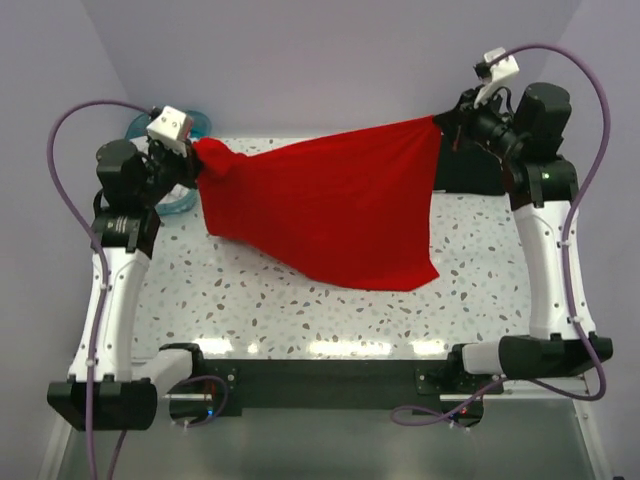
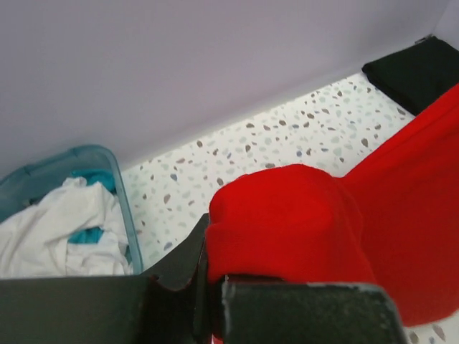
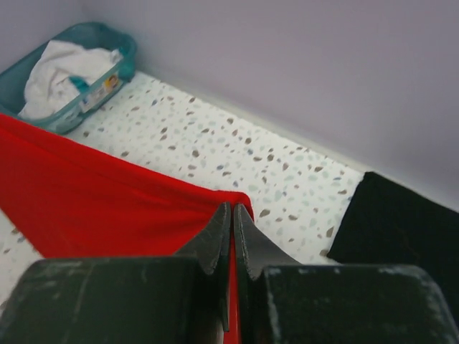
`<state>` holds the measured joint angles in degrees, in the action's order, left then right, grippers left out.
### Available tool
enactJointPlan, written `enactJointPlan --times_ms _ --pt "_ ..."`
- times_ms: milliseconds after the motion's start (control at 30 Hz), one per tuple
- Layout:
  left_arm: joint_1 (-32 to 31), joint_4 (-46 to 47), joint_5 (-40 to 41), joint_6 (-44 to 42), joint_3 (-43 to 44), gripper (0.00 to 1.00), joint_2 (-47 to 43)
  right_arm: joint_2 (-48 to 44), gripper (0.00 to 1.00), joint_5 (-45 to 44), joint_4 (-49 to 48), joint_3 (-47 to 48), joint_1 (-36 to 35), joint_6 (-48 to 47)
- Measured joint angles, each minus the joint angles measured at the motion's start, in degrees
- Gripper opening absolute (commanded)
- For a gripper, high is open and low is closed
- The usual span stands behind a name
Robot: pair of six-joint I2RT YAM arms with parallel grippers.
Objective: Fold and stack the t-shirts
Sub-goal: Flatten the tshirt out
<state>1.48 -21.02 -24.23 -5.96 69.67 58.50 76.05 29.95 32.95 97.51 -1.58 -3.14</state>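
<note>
One red t-shirt (image 1: 340,210), one black t-shirt (image 3: 401,229), one basin (image 2: 122,193)

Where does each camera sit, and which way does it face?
Top external: above, behind the bases, looking down at the table; both arms show, left gripper and right gripper stretching the red t-shirt.
Left wrist: on the left arm, facing the back wall; its fingers clamp red cloth.
Right wrist: likewise on the right arm; its fingers pinch a red edge.
Shared: both wrist views show teal basin, black t-shirt.

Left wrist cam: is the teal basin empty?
No, crumpled white cloth lies inside the teal basin.
</note>
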Motion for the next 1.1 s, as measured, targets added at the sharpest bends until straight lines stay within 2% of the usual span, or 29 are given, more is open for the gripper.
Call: enactJointPlan --times_ms 133,200,267,400,467,567,667,800,900,967,1000,1033,1100 --pt "0.00 12.50 -1.38 1.05 5.70 0.00 13.00 8.70 0.00 -6.23 -7.28 7.43 -0.26 0.68" --pt "-0.07 17.59 -2.36 2.19 13.35 0.00 23.37 16.63 0.00 -8.74 -10.01 15.19 -0.26 1.25" --pt "-0.11 21.84 -2.34 3.89 25.22 0.00 34.86 25.40 0.00 -11.39 -11.91 24.17 -0.26 1.88" --pt "-0.13 26.53 -0.17 7.04 54.90 0.00 55.47 38.05 0.00 -14.95 -13.81 40.26 -0.26 4.24" --pt "-0.13 30.01 1.77 8.55 64.30 0.00 60.98 40.72 0.00 -16.24 -15.10 45.40 -0.31 5.33" --pt "-0.20 36.48 3.54 9.88 65.68 0.00 60.78 39.54 0.00 -17.94 -19.56 46.16 -0.44 6.03" --pt "-0.44 44.54 4.55 9.77 57.92 0.00 54.34 35.91 0.00 -18.78 -24.50 45.44 -0.66 5.62" --pt "-0.37 52.09 3.52 8.28 40.41 0.00 41.11 27.91 0.00 -18.18 -28.39 39.47 -0.66 4.02" --pt "-0.33 55.65 -0.85 5.29 25.22 0.01 29.99 17.64 0.00 -16.59 -30.80 24.87 -0.61 1.49" --pt "-0.04 55.54 -5.07 2.86 14.12 0.04 22.69 9.42 0.00 -15.65 -32.13 11.04 -0.50 -1.66" --pt "0.02 54.75 -7.08 1.49 8.39 0.06 19.12 6.40 0.00 -15.23 -31.69 5.25 -0.44 -3.37" --pt "0.11 52.87 -9.44 -0.42 2.51 0.14 15.37 2.86 0.00 -14.91 -32.11 -1.64 -0.33 -5.49" --pt "0.20 47.19 -13.53 -5.29 -8.72 0.17 8.79 -2.23 0.00 -13.66 -29.77 -12.83 -0.09 -9.42"
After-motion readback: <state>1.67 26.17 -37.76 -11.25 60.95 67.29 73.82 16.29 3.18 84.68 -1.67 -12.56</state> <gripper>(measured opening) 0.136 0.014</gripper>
